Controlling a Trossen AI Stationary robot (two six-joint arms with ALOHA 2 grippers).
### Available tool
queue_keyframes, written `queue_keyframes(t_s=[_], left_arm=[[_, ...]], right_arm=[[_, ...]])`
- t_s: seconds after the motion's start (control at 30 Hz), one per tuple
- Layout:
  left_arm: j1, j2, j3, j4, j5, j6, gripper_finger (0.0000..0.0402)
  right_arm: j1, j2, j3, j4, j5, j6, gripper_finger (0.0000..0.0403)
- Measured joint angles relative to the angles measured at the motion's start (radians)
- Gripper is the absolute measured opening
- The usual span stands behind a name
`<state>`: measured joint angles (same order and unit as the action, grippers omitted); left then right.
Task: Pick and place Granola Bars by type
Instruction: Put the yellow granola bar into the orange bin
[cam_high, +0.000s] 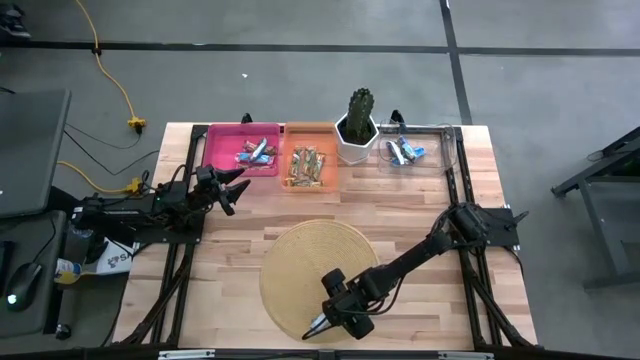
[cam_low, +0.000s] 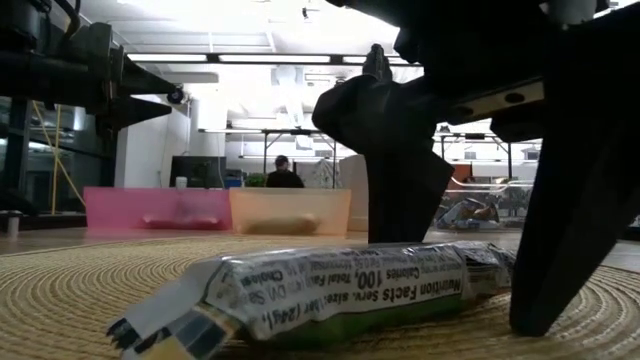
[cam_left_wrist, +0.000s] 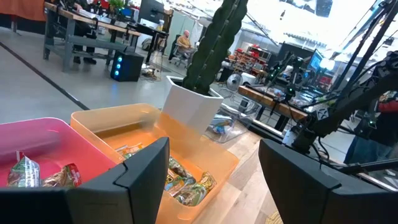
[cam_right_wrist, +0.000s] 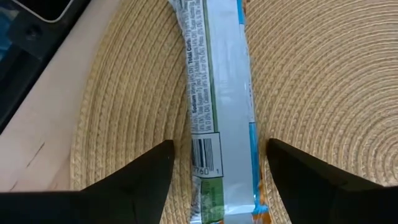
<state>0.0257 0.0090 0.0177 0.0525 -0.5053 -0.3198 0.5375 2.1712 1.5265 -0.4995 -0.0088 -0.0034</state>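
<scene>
On woven mat | right hand open astride granola bar, end hidden

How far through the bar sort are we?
Mostly done: bars already lie in the pink bin, orange bin and clear bin. In hand: the right gripper is open, straddling one last bar on the woven mat, not gripped yet. Left: grasp and bin it. Left gripper waits open by the pink bin.
</scene>
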Motion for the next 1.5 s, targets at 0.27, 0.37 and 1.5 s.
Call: queue_keyframes(t_s=[0.27, 0.37, 1.5], left_arm=[[0.0, 0.0, 0.0, 0.0, 0.0, 0.0, 0.0245], [0.0, 0.0, 0.0, 0.0, 0.0, 0.0, 0.0245], [0.0, 0.0, 0.0, 0.0, 0.0, 0.0, 0.0245]], right_arm=[[-0.002, 0.001, 0.0, -0.002, 0.01, 0.003, 0.0234], [-0.002, 0.001, 0.0, -0.003, 0.013, 0.003, 0.0213], [-0.002, -0.016, -0.003, -0.023, -0.029, 0.034, 0.011]])
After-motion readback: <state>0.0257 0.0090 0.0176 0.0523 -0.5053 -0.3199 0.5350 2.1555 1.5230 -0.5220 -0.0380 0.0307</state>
